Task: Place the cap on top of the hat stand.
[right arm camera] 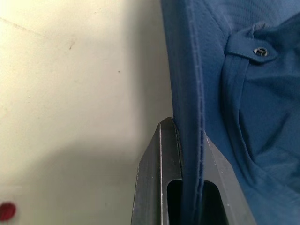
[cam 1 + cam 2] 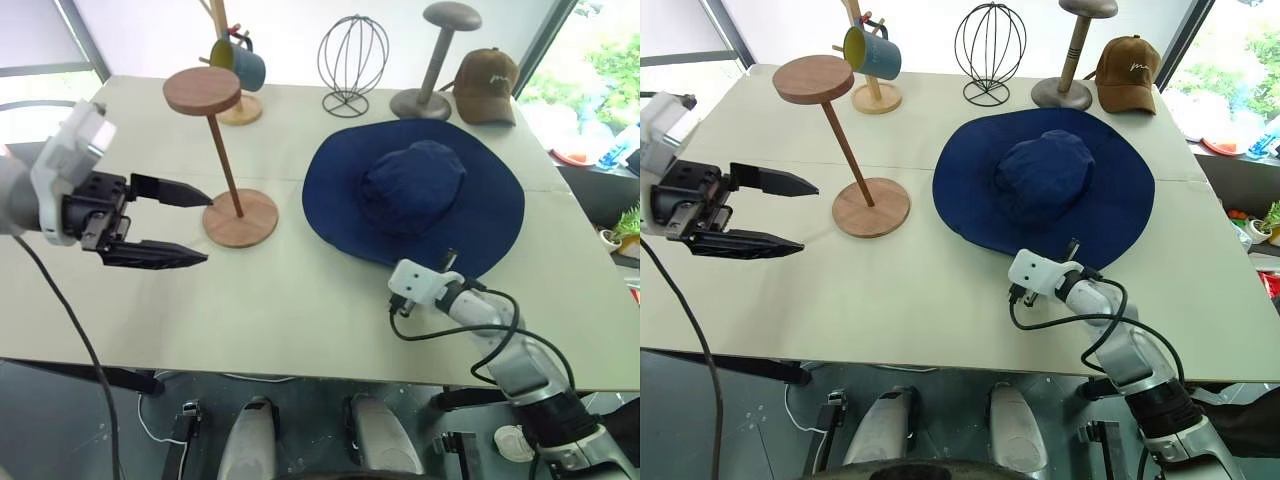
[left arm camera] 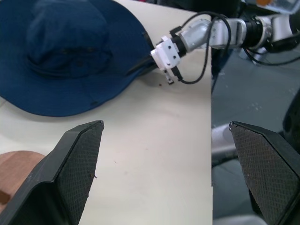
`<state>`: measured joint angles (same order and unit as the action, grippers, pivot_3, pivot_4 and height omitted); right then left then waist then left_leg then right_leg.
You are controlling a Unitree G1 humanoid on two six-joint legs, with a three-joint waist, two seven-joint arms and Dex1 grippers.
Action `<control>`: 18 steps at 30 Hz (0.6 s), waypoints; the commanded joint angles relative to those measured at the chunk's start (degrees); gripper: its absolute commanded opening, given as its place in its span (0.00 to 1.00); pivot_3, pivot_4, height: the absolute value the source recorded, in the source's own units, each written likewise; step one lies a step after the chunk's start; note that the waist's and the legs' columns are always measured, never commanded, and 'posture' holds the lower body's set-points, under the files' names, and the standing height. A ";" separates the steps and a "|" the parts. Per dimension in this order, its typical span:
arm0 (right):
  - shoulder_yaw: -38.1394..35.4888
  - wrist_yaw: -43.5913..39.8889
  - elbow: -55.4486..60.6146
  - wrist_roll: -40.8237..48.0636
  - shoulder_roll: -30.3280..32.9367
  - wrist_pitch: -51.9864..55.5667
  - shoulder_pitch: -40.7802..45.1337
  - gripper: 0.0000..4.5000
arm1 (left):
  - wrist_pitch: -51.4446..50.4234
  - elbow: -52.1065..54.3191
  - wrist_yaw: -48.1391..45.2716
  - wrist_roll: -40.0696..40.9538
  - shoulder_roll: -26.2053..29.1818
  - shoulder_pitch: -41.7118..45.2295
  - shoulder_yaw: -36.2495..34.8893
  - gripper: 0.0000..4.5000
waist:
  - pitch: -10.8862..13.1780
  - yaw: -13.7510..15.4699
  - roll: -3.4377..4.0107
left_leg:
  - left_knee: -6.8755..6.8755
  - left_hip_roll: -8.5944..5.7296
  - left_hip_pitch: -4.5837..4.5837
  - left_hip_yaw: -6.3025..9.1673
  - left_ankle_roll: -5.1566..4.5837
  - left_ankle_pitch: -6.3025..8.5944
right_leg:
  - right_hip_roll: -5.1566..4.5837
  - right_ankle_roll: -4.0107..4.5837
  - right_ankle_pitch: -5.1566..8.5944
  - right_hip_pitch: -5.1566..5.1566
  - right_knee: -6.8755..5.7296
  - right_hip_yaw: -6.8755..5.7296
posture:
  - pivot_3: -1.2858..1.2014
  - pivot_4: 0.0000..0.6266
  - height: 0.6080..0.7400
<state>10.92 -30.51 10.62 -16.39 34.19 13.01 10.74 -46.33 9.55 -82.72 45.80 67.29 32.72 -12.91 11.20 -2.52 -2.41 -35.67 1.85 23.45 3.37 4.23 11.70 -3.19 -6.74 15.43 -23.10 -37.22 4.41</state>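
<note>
The cap point(image 2: 415, 190), a big floppy navy-blue sun hat, lies flat on the table right of centre. My right gripper point(image 2: 449, 258) is at its near brim edge. In the right wrist view the brim point(image 1: 190, 93) runs between the two fingers point(image 1: 157, 159), which are shut on it. The hat stand point(image 2: 225, 165), with a round wooden disc top point(image 2: 202, 91), slanted rod and round base, stands left of the cap. My left gripper point(image 2: 207, 230) hovers open just left of the stand's base, holding nothing.
Along the table's far edge stand a wooden mug tree with a blue mug point(image 2: 245, 62), a wire globe stand point(image 2: 352, 60), a grey pedestal stand point(image 2: 437, 60) and a brown baseball cap point(image 2: 487, 85). The table's near edge point(image 2: 300, 372) runs just behind my right wrist.
</note>
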 commanded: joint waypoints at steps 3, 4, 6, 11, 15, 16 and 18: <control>-10.36 -8.62 6.66 14.29 1.20 9.34 13.47 0.01 | -3.78 4.79 8.36 4.68 -0.94 -3.80 -11.57 1.00 | 0.28 -0.50 0.44 | -0.01 0.00 0.01 -0.03 0.00 0.00 | 0.00 -0.01 -0.02 -0.04 -0.01 0.03 | 0.52 0.24 1.00; -11.83 -9.59 6.12 16.54 1.40 11.18 17.12 0.01 | -4.77 5.80 10.05 5.74 -1.33 -4.92 -13.80 1.00 | 0.33 -0.52 0.52 | -0.01 0.02 0.00 -0.03 0.00 0.00 | 0.00 -0.01 -0.02 -0.06 -0.04 0.03 | 0.52 0.24 1.00; -13.52 -10.96 3.88 19.17 1.96 13.25 23.63 0.01 | -6.41 7.65 12.62 7.39 -1.94 -6.99 -17.45 1.00 | 0.36 -0.68 0.56 | 0.06 0.03 0.00 0.00 0.00 0.00 | 0.04 -0.02 -0.02 -0.10 -0.05 0.01 | 0.52 0.24 1.00; -12.84 -14.33 -8.26 21.53 3.07 11.90 41.12 0.01 | -8.51 11.58 17.02 9.92 -2.87 -12.58 -24.22 1.00 | 0.39 -1.00 0.61 | 0.38 0.03 0.01 0.01 0.00 0.00 | 0.04 -0.10 -0.05 -0.25 -0.02 0.00 | 0.52 0.24 1.00; -10.20 -13.56 -27.20 19.21 0.57 3.73 58.33 0.01 | -8.66 12.00 19.40 10.97 -2.82 -14.87 -27.45 1.00 | 0.47 -1.61 0.73 | 0.43 0.02 0.04 -0.01 0.00 0.00 | 0.04 -0.02 -0.03 -0.33 -0.04 0.01 | 0.52 0.24 1.00; -9.73 -13.06 -31.87 18.52 -0.25 0.82 61.90 0.01 | -8.73 11.96 20.03 11.23 -2.77 -15.30 -28.29 1.00 | 0.48 -1.65 0.74 | 0.44 0.02 0.04 -0.01 0.00 0.00 | 0.04 -0.02 -0.03 -0.36 -0.04 0.00 | 0.52 0.24 1.00; -8.15 -12.63 -40.03 16.56 -1.72 -6.42 68.08 0.01 | -9.36 11.84 21.52 11.68 -2.75 -16.35 -30.74 1.00 | 0.49 -1.87 0.75 | 0.49 0.02 0.02 -0.01 0.00 0.00 | 0.04 -0.08 -0.07 -0.39 -0.06 0.00 | 0.52 0.24 1.00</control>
<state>2.66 -43.90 -26.35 1.14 32.79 12.50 75.39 -55.30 21.01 -62.33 56.65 64.04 16.34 -39.94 11.68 -4.39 -1.65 -35.12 1.87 23.48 3.34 4.24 11.70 -3.15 -6.88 15.33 -23.53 -37.26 4.43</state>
